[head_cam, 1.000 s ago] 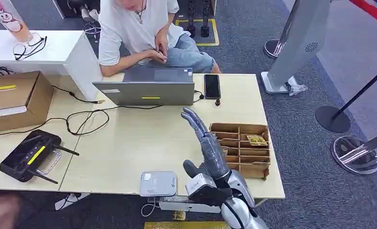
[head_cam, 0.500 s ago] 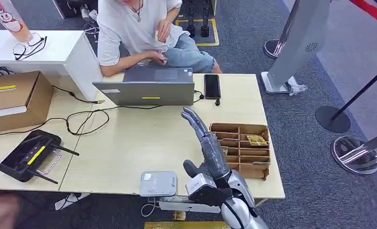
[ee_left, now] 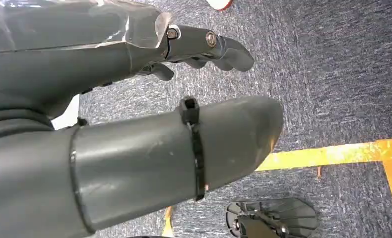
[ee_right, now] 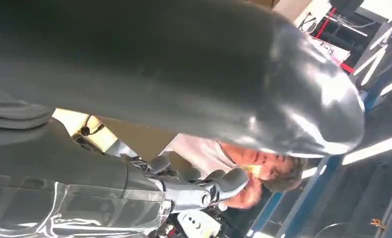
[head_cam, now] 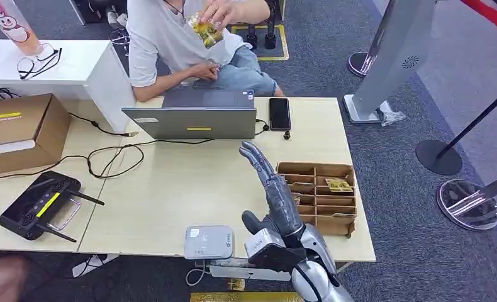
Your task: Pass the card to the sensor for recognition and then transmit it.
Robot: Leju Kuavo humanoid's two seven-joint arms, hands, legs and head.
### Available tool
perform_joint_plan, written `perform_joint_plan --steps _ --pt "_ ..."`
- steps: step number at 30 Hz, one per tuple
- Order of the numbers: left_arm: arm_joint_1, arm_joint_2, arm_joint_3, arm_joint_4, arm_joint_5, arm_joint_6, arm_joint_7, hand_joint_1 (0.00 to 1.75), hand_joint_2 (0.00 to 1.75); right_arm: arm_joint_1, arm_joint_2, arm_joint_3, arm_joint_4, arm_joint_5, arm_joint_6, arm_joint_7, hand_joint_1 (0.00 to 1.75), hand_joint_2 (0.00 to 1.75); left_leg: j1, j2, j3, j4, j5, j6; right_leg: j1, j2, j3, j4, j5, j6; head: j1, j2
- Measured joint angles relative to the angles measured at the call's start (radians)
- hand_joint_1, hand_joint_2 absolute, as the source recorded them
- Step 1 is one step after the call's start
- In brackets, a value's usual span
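Two hands are to be accounted for. The right hand [head_cam: 272,195] is raised over the near edge of the table [head_cam: 189,182], just beside the cardboard tray [head_cam: 318,196]; its fingers [head_cam: 253,155] are stretched out straight and lie close together, pointing toward the far side, and nothing is held in them. The left hand [ee_left: 134,114] hangs beside the body above grey carpet; its fingers [ee_left: 219,47] are slightly curled and apart from the thumb, with nothing between them.

Location of the card: one small yellowish card [head_cam: 338,184] lies in a compartment on the far right of the tray, apart from the right hand. Whether this is the card meant by the task cannot be confirmed. A person [head_cam: 183,38] seated behind the laptop [head_cam: 199,116] holds up a yellowish item [head_cam: 206,29] in a raised hand; whether it is a card is too blurred to tell.

The grey box [head_cam: 208,242] at the near edge, just beside the right wrist, is judged to be the sensor.

Progress: by these pictures, nothing of the task is done. No card is gripped, none is at the grey box, and none is being handed over. Remaining, in my judgement: take a card, present it to the box, then pass it to the person.
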State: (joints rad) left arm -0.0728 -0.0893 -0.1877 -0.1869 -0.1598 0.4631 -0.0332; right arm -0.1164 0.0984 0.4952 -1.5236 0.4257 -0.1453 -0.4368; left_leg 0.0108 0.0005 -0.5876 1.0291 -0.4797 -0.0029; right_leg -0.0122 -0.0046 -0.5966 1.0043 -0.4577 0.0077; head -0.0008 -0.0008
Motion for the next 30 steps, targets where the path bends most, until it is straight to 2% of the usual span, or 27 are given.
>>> perform_joint_plan --steps 10,20,26,30 --pt "0.0 0.0 0.0 0.0 -0.003 0.0 -0.002 0.0 0.0 0.0 0.0 0.0 0.0 0.011 -0.006 0.003 0.0 0.0 0.0 0.0 0.0 0.0 0.0 0.0 0.0 0.0 0.0 0.0 0.0 0.0 0.0 0.0" --pt "-0.006 -0.001 0.0 0.0 -0.024 -0.009 0.002 0.0 0.0 -0.078 0.0 0.002 0.015 0.167 -0.085 0.045 0.0 0.0 0.0 0.0 0.0 0.0 0.0 0.0 0.0 0.0 0.0 0.0 0.0 0.0 0.0 0.0" --pt "-0.014 -0.003 0.0 0.0 -0.038 -0.015 0.011 0.0 0.0 -0.161 0.0 0.006 0.066 0.277 -0.174 0.089 0.0 0.0 0.0 0.0 0.0 0.0 0.0 0.0 0.0 0.0 0.0 0.0 0.0 0.0 0.0 0.0" --pt "-0.019 -0.005 0.0 0.0 -0.039 -0.015 0.012 0.0 0.0 -0.197 0.0 0.01 0.094 0.29 -0.188 0.095 0.0 0.0 0.0 0.0 0.0 0.0 0.0 0.0 0.0 0.0 0.0 0.0 0.0 0.0 0.0 0.0"
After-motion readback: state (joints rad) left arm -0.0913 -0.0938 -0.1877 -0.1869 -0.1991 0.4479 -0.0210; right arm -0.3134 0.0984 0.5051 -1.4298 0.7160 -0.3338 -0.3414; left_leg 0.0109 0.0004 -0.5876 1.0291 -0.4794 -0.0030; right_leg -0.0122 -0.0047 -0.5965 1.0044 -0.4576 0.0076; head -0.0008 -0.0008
